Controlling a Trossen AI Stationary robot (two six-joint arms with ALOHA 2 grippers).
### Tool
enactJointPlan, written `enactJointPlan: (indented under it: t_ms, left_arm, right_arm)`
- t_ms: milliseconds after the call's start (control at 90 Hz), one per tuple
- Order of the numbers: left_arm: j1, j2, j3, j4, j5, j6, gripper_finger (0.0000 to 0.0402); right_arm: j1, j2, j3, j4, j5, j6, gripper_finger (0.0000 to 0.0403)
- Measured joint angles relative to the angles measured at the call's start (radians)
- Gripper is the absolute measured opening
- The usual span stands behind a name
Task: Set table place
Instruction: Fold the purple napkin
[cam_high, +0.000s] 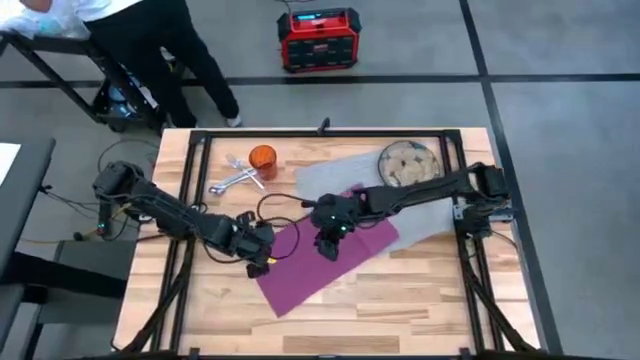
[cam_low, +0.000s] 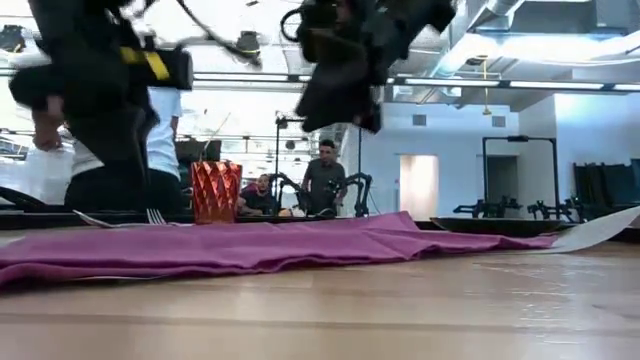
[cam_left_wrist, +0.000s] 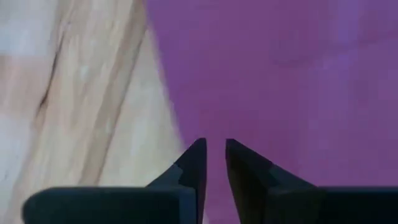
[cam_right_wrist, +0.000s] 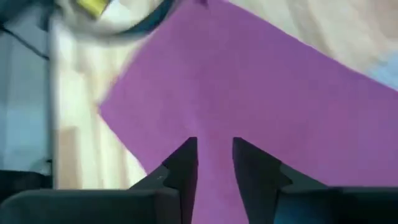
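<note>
Both arms are over the napkin, the magenta cloth spread flat and slantwise across the middle of the table. Its upper end overlaps the grey mat. The left gripper hangs right at the napkin's left edge, and its wrist camera shows the fingers drawn close, a thin slit between them, with nothing pinched; wood on one side, cloth on the other. The right gripper sits above the middle of the cloth, fingers a narrow gap apart, empty too, magenta filling the space beneath. From table height, both grippers float clear above the fabric, which lies in low rumpled folds.

Over by the far left, the orange cup stands upright on bare wood, with the cutlery lying crossed in a loose heap just beside it. The plate rests on the far right end of the mat, partly under the right arm. Beyond the table, a person stands by the far left corner, and a red box sits on the floor.
</note>
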Motion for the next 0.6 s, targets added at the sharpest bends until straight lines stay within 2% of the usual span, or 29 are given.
enactJointPlan:
  t_ms: [122,244,333,444,544,600]
  left_arm:
    - [0.002,0.0,-0.118,0.17,0.127,-0.109,0.0029]
    - [-0.04,-0.005,-0.197,0.369,0.157,-0.265,0.0011]
    - [-0.093,-0.006,-0.216,0.375,0.166,-0.465,0.0002]
    - [-0.224,-0.004,-0.213,0.399,0.224,-0.738,0.0002]
    - [-0.371,0.002,-0.214,0.517,0.235,-0.979,0.0001]
    - [-0.453,0.012,-0.215,0.596,0.209,-1.107,0.0001]
  right_arm:
    - [0.034,-0.017,0.0,-0.128,0.068,-0.003,0.0077]
    - [0.085,-0.017,0.0,-0.208,0.12,0.02,0.0071]
    - [0.132,-0.017,0.0,-0.255,0.147,0.048,0.007]
    - [0.209,-0.017,0.0,-0.305,0.184,0.094,0.007]
    - [0.281,-0.017,0.0,-0.331,0.227,0.136,0.0069]
    - [0.316,-0.017,0.0,-0.335,0.244,0.158,0.0069]
